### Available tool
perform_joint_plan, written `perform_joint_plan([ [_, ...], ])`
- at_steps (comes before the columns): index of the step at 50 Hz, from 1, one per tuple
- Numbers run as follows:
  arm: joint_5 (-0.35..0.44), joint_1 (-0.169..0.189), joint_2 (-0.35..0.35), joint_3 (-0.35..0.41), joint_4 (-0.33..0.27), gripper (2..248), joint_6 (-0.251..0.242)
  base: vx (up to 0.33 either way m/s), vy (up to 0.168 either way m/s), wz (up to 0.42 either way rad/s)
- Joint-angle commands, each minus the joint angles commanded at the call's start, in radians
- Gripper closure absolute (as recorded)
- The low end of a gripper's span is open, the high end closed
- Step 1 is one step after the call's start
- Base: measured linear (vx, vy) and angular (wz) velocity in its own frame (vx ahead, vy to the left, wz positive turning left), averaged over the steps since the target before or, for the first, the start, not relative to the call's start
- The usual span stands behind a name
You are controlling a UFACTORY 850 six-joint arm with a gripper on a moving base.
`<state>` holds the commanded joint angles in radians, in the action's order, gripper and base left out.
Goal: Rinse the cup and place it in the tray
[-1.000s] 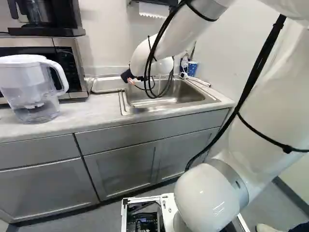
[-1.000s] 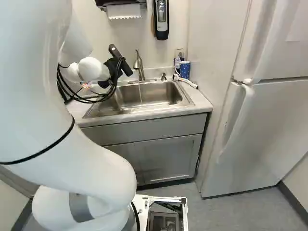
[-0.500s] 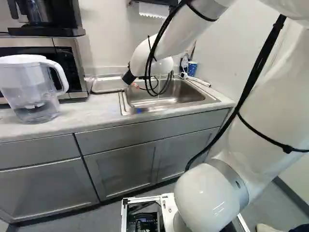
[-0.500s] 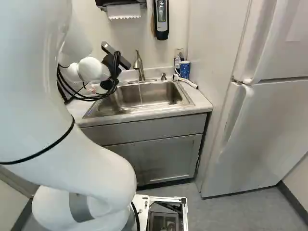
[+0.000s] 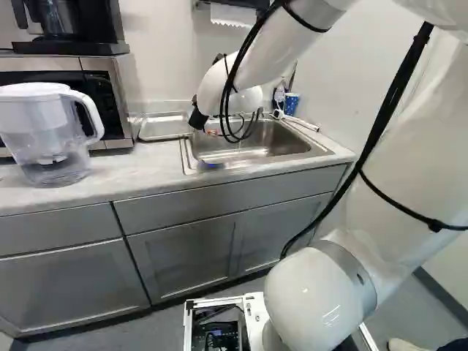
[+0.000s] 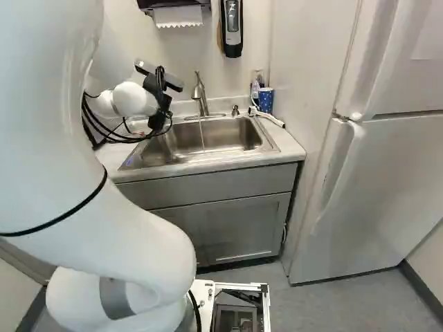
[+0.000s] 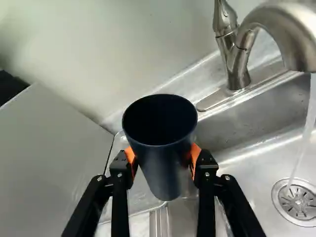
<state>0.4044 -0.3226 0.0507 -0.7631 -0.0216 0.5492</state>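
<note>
Cup (image 7: 160, 163) gripped; only wrist view shows drain (image 7: 298, 200)

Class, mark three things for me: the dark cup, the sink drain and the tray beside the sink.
Dark cup (image 7: 160, 170), wrist view: its outer wall.
Sink drain (image 7: 298, 201), wrist view: its slotted middle.
Tray (image 5: 162, 128), left base view: its bare inner floor.

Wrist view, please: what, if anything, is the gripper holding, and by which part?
It holds the dark cup by its side wall, below the rim, between the orange pads.
</note>
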Motion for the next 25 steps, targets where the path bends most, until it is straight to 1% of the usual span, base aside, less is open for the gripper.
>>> perform_joint_plan([
  [25, 0.0, 0.0, 0.0, 0.0, 0.0, 126, -0.263, 0.0, 0.0, 0.0],
])
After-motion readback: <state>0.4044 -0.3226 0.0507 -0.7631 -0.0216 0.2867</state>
